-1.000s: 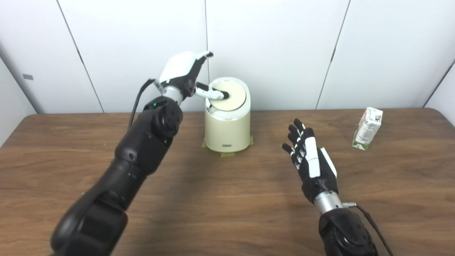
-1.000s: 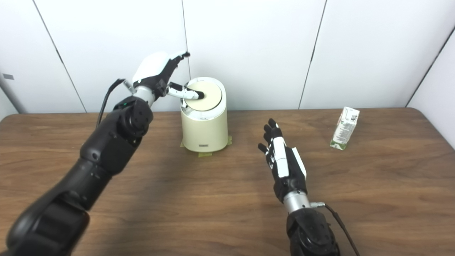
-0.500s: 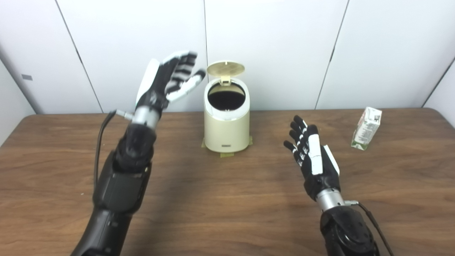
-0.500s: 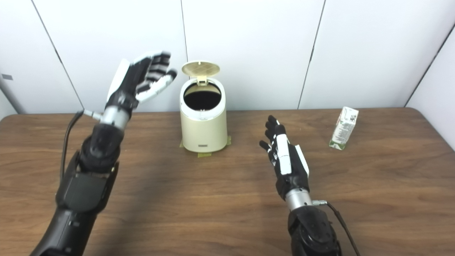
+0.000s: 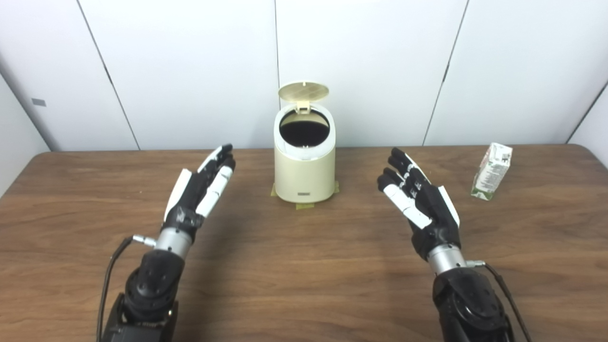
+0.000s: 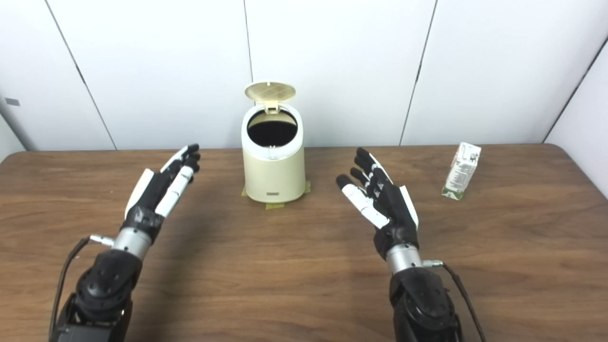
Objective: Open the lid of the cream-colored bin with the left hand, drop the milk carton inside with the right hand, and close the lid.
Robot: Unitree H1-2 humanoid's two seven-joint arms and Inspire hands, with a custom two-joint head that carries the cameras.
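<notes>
The cream-colored bin [image 5: 304, 171] stands at the back middle of the table, its round lid [image 5: 303, 91] tipped up behind the dark opening. A white and green milk carton [image 5: 491, 172] stands upright at the far right, well apart from both hands. My left hand [image 5: 199, 190] hovers low over the table to the left of the bin, open, fingers stretched forward and holding nothing. My right hand [image 5: 420, 202] is open too, to the right of the bin, palm turned partly up, fingers spread, some way short of the carton.
The wooden table [image 5: 294, 266] stretches wide in front of the bin. Tape patches [image 5: 304, 205] mark the bin's base. White wall panels [image 5: 380, 66] rise right behind the table's far edge.
The left hand pressed the lid, the lid sprang up, and the hand has come back to the table's left side. The right hand has turned its palm slightly upward.
</notes>
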